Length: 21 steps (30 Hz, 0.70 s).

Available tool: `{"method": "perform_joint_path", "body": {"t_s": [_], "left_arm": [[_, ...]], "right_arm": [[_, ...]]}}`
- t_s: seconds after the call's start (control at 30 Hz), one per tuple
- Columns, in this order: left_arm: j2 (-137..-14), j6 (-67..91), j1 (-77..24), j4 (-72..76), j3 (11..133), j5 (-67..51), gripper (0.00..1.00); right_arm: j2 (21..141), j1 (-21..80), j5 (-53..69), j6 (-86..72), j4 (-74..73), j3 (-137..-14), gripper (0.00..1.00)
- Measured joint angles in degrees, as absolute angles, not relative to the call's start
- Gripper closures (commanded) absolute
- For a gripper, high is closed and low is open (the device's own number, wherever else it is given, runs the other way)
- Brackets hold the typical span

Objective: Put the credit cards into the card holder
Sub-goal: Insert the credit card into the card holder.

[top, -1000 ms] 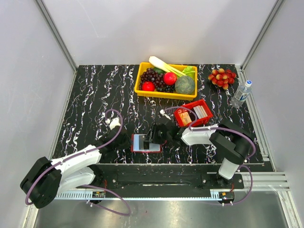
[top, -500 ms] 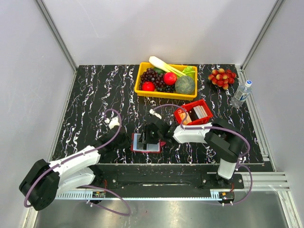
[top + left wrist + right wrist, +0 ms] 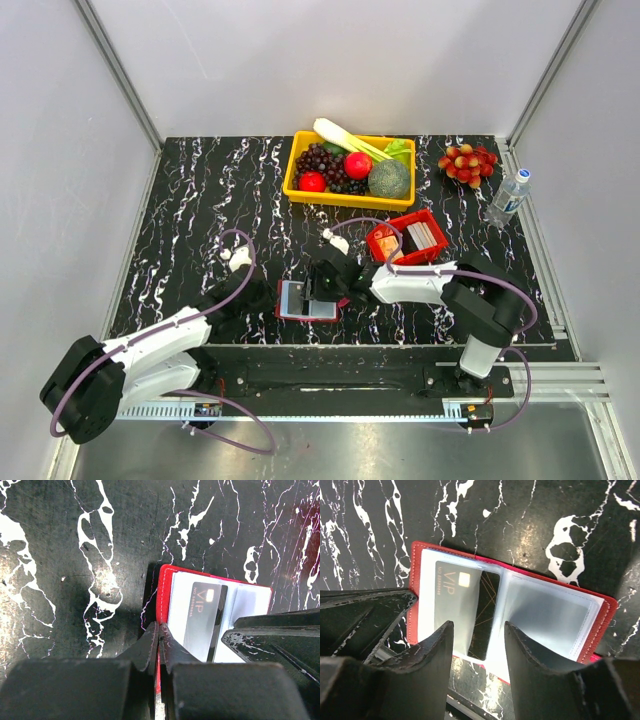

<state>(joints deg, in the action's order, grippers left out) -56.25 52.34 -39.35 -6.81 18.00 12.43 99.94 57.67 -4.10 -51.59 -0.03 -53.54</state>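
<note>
The card holder [image 3: 547,612] lies spread open on the black marbled tabletop [image 3: 200,200], near its front edge between the two arms, with its pale inner faces up. The left tool [image 3: 159,635] is closed on the holder's red left edge, apparently to pin it flat so it neither slides nor folds shut while cards are fed in from the other side. The right tool [image 3: 479,645] hangs low over the holder with its fingers spread, one on each side of the near end of a black VIP card [image 3: 457,597], and grips nothing. That stance looks ready either to nudge the card deeper or to lift away. The black card sits in the holder's left clear sleeve, mostly under the plastic. Its right strip looks uncovered, so I judge it not quite fully seated, though glare makes this uncertain. The right sleeve looks empty. Farther back and to the right, the red tray [image 3: 440,232] holds the cards not yet done: a tan-orange card [image 3: 390,248] and a few whitish cards [image 3: 424,236] leaning on edge, within easy reach of the right arm. Behind it, a yellow bin [image 3: 340,199] holds dark grapes, round red fruit and green vegetables, which play no part in this job.
</note>
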Motion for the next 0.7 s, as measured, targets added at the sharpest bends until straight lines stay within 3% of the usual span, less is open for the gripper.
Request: {"method": "perform_joint_path", "body": {"t_s": [0.7], "left_arm": [[-56.23,52.31,-39.35,-6.81,18.00,12.43,1.00]], "right_arm": [[102.72,57.65,0.27,-52.16,3.84,-53.56,0.51]]}}
